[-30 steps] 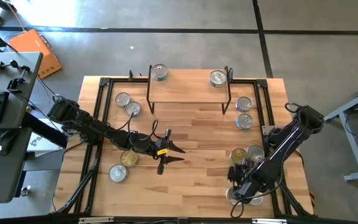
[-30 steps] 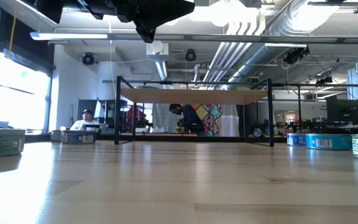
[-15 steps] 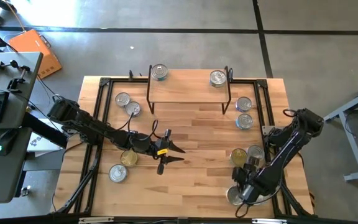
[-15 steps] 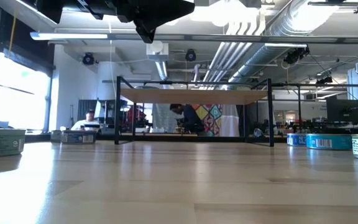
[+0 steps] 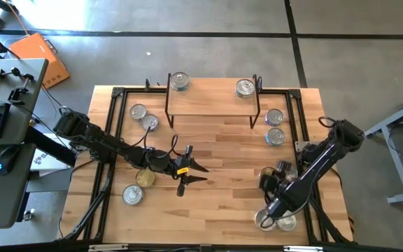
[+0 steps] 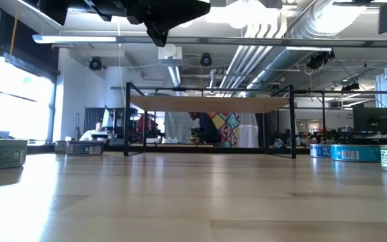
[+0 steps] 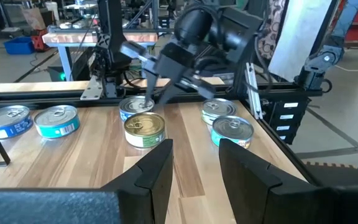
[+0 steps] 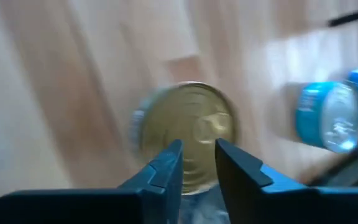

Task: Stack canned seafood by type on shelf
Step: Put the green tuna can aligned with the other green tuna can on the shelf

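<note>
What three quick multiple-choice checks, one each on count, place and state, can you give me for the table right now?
1. Round metal tins on the light-wood shelf on black legs: A none; B two; C five.
2. The right gripper is: A over the shelf; B above a gold-topped round metal tin; C off the table.
3. The left gripper has: A jaws apart, empty; B jaws clamped on a tin; C jaws resting on the shelf.
Answers: B, one silver-topped tin stands near each end; B, the left wrist view shows it over that tin; A, its own wrist view shows a bare gap.
</note>
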